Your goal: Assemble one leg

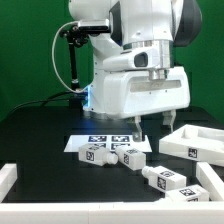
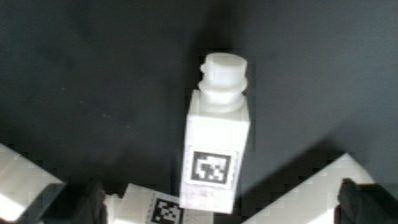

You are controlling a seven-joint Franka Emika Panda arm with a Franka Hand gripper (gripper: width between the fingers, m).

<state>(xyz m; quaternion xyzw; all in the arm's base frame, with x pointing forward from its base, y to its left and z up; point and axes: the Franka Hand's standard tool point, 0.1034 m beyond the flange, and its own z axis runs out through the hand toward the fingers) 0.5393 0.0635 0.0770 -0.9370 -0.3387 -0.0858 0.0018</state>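
Several white legs with marker tags lie on the black table in front of the robot: four in all. In the wrist view one leg (image 2: 215,135) lies lengthwise between the jaws, its screw tip (image 2: 221,70) pointing away, with a second leg (image 2: 169,206) beside it. My gripper (image 1: 139,128) hangs above the legs, open and empty. It also shows in the wrist view (image 2: 217,210), with its dark fingertips (image 2: 80,205) wide apart on both sides of the leg.
The marker board (image 1: 106,139) lies behind the legs. A white tabletop panel (image 1: 195,143) lies at the exterior view's right. White rails stand at the front left (image 1: 8,176) and front right (image 1: 208,188).
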